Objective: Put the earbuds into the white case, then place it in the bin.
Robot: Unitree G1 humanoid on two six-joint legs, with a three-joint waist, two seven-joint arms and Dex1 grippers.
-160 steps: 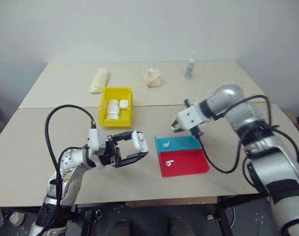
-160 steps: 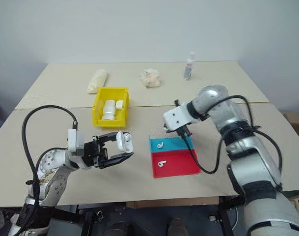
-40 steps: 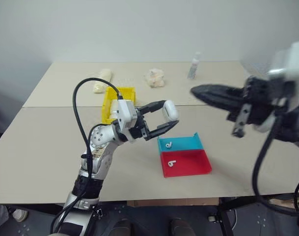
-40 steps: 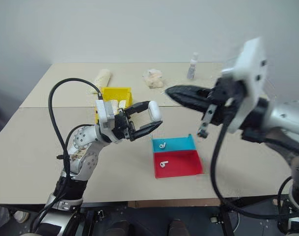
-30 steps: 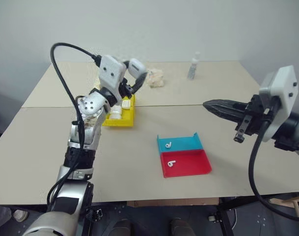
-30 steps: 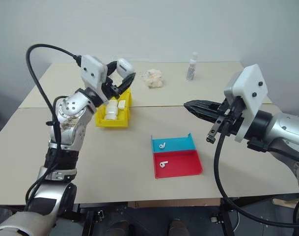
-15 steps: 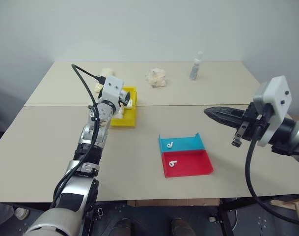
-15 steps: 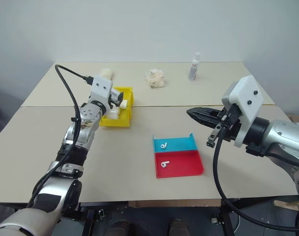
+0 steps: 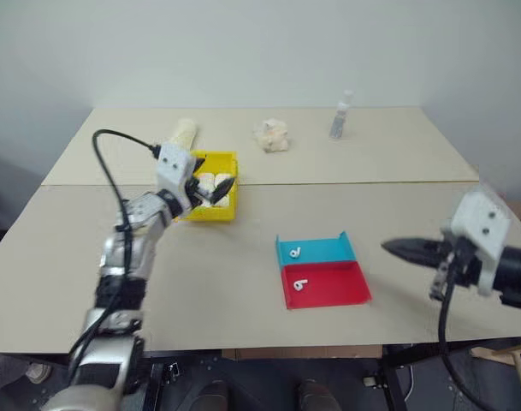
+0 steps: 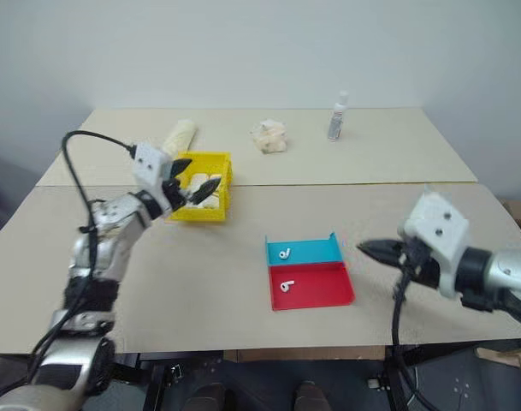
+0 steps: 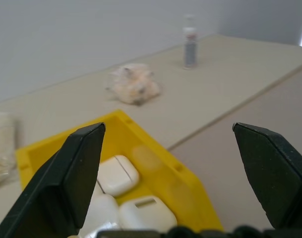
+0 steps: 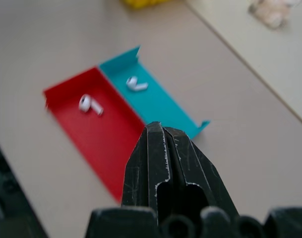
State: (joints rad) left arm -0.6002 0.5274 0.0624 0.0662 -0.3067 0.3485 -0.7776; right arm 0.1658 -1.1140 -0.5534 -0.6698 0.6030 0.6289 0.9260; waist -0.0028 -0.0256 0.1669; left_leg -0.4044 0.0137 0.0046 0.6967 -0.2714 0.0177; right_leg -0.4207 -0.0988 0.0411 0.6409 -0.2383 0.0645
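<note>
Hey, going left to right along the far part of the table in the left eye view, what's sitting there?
Pale wrapped roll → crumpled cream lump → small clear bottle.

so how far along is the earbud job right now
White cases already lie in the yellow bin, and the left gripper hangs at the bin with its jaws open and empty. Nothing is in hand: the right gripper is shut on nothing, beside the trays. Still left: one earbud lies in the blue tray and another in the red tray.
</note>
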